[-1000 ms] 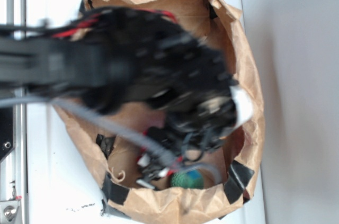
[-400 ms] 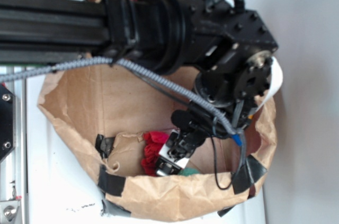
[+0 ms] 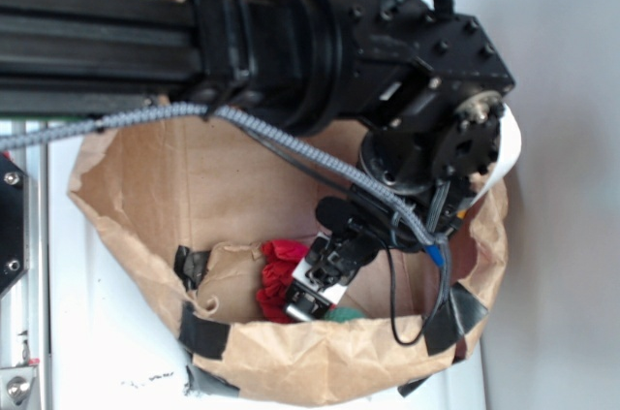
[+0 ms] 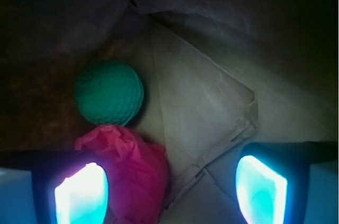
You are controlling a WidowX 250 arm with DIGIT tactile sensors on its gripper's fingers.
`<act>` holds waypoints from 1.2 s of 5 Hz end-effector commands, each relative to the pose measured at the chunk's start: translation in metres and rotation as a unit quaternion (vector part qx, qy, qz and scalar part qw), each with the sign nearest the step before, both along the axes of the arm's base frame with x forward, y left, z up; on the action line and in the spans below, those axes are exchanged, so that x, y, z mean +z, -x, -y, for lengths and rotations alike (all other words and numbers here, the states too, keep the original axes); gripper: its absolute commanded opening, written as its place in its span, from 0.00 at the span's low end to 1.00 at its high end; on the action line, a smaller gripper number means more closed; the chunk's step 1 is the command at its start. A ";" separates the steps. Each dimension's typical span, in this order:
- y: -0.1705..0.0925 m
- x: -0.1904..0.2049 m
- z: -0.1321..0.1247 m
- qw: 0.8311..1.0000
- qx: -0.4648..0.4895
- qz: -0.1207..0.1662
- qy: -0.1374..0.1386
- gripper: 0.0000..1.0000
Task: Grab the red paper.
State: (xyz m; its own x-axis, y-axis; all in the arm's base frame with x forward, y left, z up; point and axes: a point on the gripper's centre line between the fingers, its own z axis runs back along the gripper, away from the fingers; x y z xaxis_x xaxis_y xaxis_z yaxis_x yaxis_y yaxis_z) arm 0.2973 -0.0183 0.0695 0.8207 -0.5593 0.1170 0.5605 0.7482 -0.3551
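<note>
1. exterior view: the black arm (image 3: 291,42) reaches in from the left and bends down into the brown paper bag (image 3: 291,362), which stands open on a white surface (image 3: 107,352).
2. exterior view: the gripper (image 3: 312,296) is low inside the bag, near its front wall, with a grey braided cable (image 3: 291,148) and thinner black wires trailing over the wrist.
3. exterior view: the red paper (image 3: 279,274) lies on the bag floor just to the left of the gripper, touching or nearly touching it; only its left part shows, the rest is behind the fingers.
4. exterior view: a small patch of the green ball (image 3: 344,314) peeks out beside the gripper's tip, against the bag's front wall. black tape strips (image 3: 205,335) patch the bag's rim.
5. exterior view: from here the fingers are too crowded together with wires to tell how far apart they stand.
6. wrist view: the two fingers (image 4: 82,195) glow at the lower corners, set wide apart, so the gripper (image 4: 170,189) is spread with nothing pinched between them.
7. wrist view: the red paper (image 4: 132,166) sits at the lower left, crumpled, right against the inner side of the finger at picture-left and partly behind it, not centred in the gap.
8. wrist view: the green ball (image 4: 108,92) rests just above the red paper, touching it, on the creased bag floor (image 4: 212,113).
</note>
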 end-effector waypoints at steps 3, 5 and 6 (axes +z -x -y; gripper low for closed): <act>0.044 0.014 0.035 0.995 -0.083 0.042 -0.018 1.00; 0.056 -0.011 0.052 0.993 -0.108 0.036 -0.035 1.00; 0.060 -0.026 0.056 0.994 -0.096 0.032 -0.051 1.00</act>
State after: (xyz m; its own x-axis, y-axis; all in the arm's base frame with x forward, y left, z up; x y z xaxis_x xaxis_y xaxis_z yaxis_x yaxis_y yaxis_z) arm 0.2439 -0.0603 0.0388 0.7239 -0.6828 0.0992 0.6832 0.6893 -0.2412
